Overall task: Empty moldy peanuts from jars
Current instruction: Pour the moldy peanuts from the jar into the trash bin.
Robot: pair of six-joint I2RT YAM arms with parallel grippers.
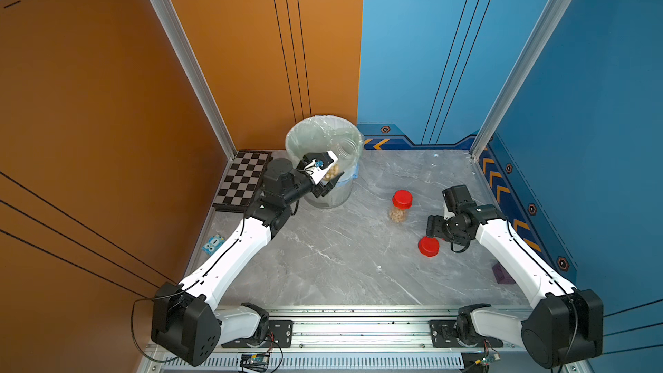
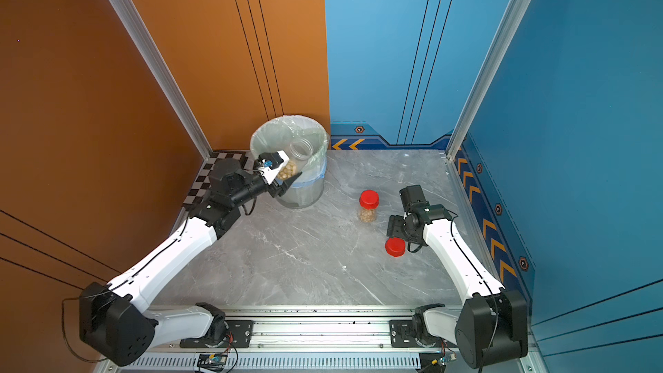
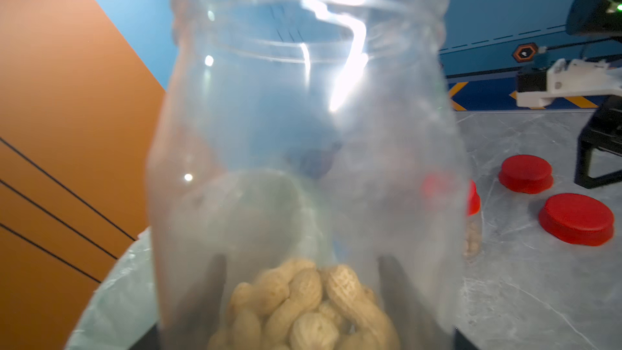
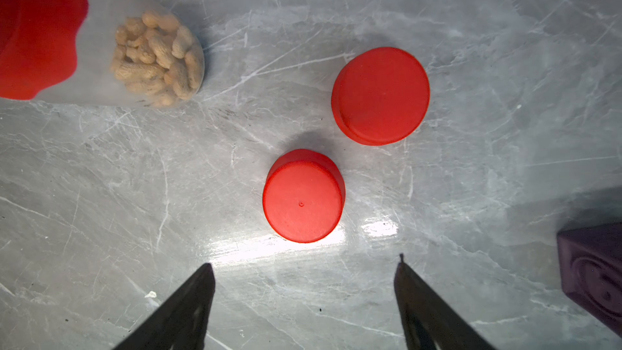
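peanuts: pale tan, in ribbed shells, in two lots; one lot (image 3: 313,308) is heaped at the base end of the held jar, the other (image 4: 158,58) fills the lower part of the capped jar.
held jar (image 1: 339,157): clear plastic, no lid, tilted over the bin's mouth with its open neck toward the back wall; the neck end is empty and full of glare.
capped jar (image 1: 399,209): upright on the table with its red lid on, between the bin and the right gripper, apart from both.
left gripper (image 1: 329,175): jaws clamped on the held jar near its base; in the left wrist view the fingers (image 3: 208,297) show as dark bars through the plastic.
right gripper (image 4: 304,267): jaws apart, nothing between them, low over the table, tips just short of the nearer lid.
loose lids (image 4: 304,196): two, red, round, top side up on the table; the second lid (image 4: 380,95) is near the first, not touching.
bin (image 1: 305,124): round, lined with a clear bag folded over the rim, at the back of the table by the wall corner.
hard to see: the bin's inside is blurred by bag and jar; both top views show only one loose lid, beside the right gripper; the capped jar is cut off at the right wrist view's edge and mostly behind the held jar in the left wrist view.
table (image 1: 341,267): grey, marble-patterned.
others: chessboard (image 1: 244,181) beside the bin, partly under the left arm; purple block (image 4: 592,274) cut off at the frame edge.
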